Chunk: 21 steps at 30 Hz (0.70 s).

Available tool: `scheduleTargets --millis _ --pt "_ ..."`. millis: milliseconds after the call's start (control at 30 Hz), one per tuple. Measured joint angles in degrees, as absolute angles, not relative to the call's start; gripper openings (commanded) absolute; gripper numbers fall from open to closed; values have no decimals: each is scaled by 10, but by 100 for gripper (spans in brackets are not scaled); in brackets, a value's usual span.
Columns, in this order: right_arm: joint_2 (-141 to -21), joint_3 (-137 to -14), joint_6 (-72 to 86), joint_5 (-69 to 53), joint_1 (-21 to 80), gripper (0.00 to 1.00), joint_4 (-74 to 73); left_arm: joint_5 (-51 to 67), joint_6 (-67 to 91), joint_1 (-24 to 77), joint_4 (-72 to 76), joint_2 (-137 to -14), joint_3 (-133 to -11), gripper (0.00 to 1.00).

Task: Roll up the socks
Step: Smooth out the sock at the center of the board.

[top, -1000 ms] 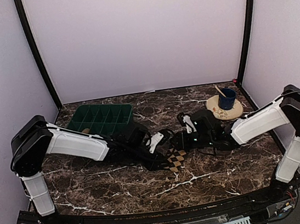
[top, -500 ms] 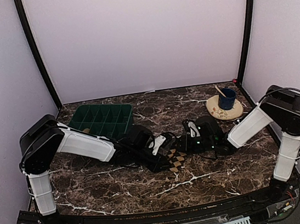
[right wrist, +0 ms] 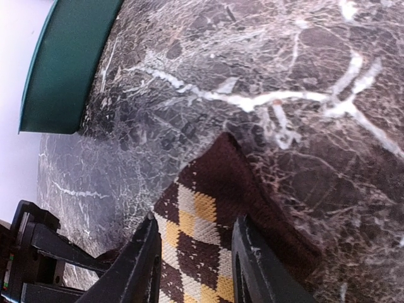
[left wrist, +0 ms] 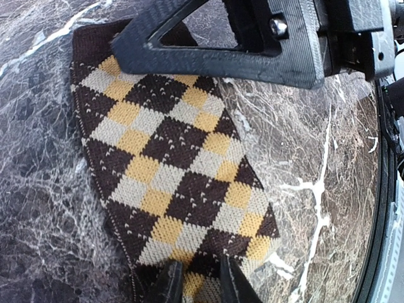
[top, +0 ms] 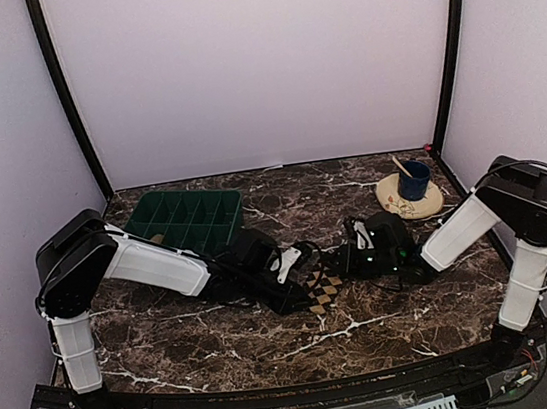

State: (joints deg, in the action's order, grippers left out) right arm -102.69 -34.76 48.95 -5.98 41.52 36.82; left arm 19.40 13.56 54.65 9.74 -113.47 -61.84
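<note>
A brown, black and yellow diamond-checkered sock [top: 322,289] lies flat on the marble table between the two arms. In the left wrist view the sock [left wrist: 177,183] stretches away from my left gripper [left wrist: 200,283], whose narrow jaws are still slightly open at its near edge. In the overhead view the left gripper [top: 303,283] sits at the sock's left side. My right gripper [top: 342,262] is at the other end. Its fingers [left wrist: 221,53] rest over the dark brown end of the sock [right wrist: 211,246]. The right gripper [right wrist: 194,222] stands open, astride that end.
A green compartment tray [top: 184,216] stands at the back left, with its edge [right wrist: 63,63] showing in the right wrist view. At the back right a tan plate [top: 395,207] holds a blue cup [top: 414,182]. Pale walls close in three sides.
Both arms have changed pose, the right upper arm now standing steeper. The right gripper has drawn slightly to the right. The sock stays about where it was.
</note>
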Motion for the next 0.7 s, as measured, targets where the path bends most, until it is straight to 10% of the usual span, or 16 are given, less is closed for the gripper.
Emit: scheduleTargets --millis 700 --pt "-1097 -456 474 -104 411 34 317 199 159 549 124 -1131 -600 21"
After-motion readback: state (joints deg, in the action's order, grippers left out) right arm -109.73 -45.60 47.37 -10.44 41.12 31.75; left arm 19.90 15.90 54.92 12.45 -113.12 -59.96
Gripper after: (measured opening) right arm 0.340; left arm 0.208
